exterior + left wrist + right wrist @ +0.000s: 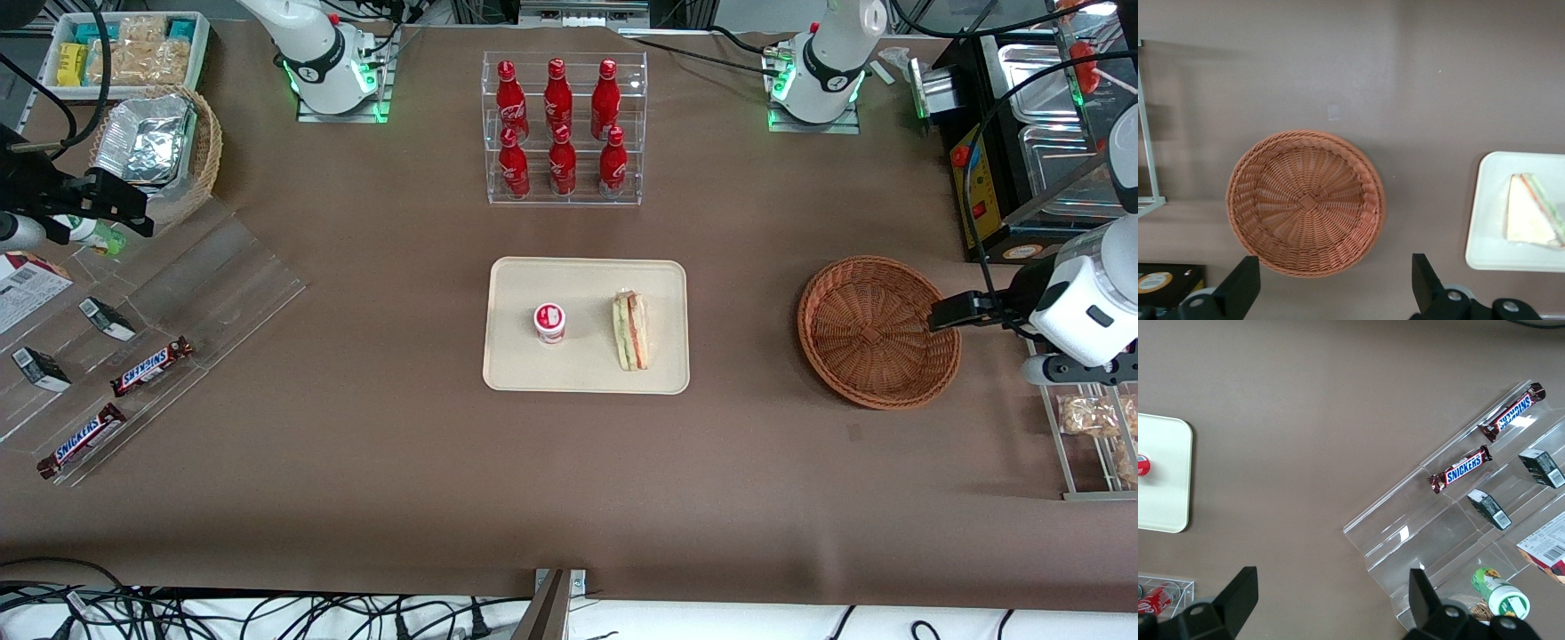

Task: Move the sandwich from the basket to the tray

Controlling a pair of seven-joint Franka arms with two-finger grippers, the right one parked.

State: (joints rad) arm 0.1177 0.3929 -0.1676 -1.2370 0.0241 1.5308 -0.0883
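Sandwich lies on tray, at 3 o'clock from a small cup | basket holds nothing | gripper hangs above the basket rim, fingers spread, empty | step: retreat; rise straight, clear of the wicker.

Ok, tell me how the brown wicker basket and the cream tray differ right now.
The basket is round, reddish-brown and woven; the tray is rectangular, smooth and cream. The basket holds nothing; the tray carries the sandwich and a small red-lidded cup. The basket lies toward the working arm's end, with the open tool above its edge; the tray sits mid-table. Both are shallow and rest flat on the brown table cover.
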